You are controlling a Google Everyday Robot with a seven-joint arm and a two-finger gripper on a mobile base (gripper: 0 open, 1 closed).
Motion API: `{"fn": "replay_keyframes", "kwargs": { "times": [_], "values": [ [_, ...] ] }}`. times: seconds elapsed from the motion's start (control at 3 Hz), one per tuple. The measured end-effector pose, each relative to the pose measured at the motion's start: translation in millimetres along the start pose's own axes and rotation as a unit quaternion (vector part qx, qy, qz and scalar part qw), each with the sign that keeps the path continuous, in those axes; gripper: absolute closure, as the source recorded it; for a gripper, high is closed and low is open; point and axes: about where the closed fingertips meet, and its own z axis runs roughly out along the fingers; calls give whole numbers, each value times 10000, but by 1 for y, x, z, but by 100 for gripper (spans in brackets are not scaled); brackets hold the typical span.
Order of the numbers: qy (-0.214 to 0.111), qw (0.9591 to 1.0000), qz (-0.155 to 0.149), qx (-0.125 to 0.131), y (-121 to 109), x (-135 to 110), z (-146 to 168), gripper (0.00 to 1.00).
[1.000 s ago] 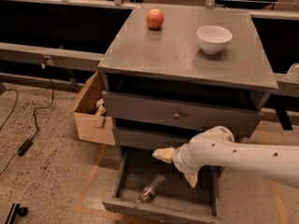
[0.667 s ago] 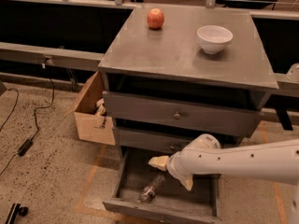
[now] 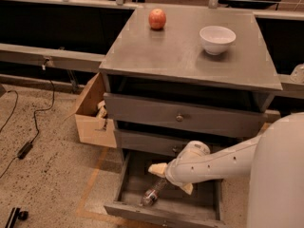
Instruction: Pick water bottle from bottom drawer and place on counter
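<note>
The water bottle (image 3: pixel 152 194) lies on its side in the open bottom drawer (image 3: pixel 161 214), tilted, left of the drawer's middle. My gripper (image 3: pixel 172 178) reaches into the drawer on the white arm coming from the right. Its two cream fingers (image 3: pixel 157 168) stand apart, open, just above and to the right of the bottle's upper end. The bottle's far end is partly hidden by the gripper. The grey counter (image 3: pixel 180 61) tops the cabinet above.
A red apple (image 3: pixel 157 18) and a white bowl (image 3: pixel 217 38) stand on the counter. The two knobbed drawers (image 3: pixel 179 118) above are shut. A cardboard box (image 3: pixel 92 115) stands left of the cabinet. A cable (image 3: pixel 28 141) lies on the floor.
My gripper has moved left and down inside the bottom drawer, closer to the bottle. The bottle has not moved.
</note>
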Motion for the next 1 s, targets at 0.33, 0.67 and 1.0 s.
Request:
{"fn": "replay_keyframes", "kwargs": {
  "times": [0.33,0.67,1.0],
  "values": [
    [-110,9997,199,-9,3,-3,14,0],
    [-156,9985,530,3,5,5,50,0],
    [-197,9975,661,-128,8,10,90,0]
  ]
}}
